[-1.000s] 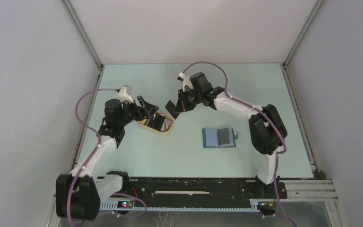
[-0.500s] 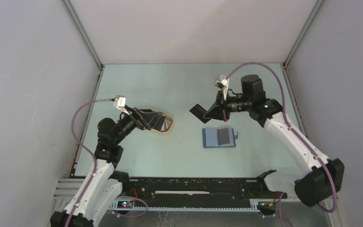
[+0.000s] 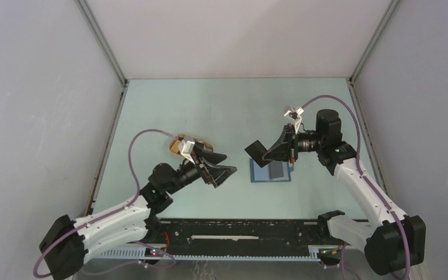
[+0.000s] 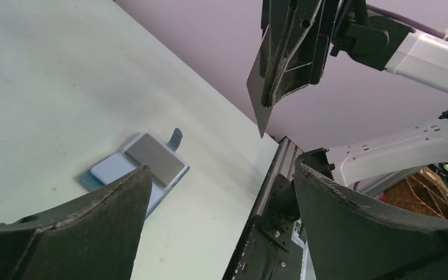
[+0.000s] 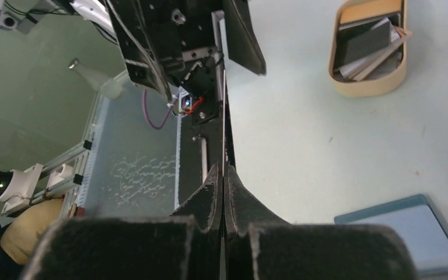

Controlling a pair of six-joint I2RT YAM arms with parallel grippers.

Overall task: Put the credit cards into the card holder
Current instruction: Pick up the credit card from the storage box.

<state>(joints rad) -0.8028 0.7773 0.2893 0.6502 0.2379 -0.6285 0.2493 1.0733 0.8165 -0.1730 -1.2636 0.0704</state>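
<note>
You have the card holder lying open right of centre, one card on its right half. The tray sits to its left, farther back, cards inside.

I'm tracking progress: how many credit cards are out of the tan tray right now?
2: a dark card pinched in the right end effector, and a grey card lying on the open card holder. The pale panel beside it may hide another.
</note>
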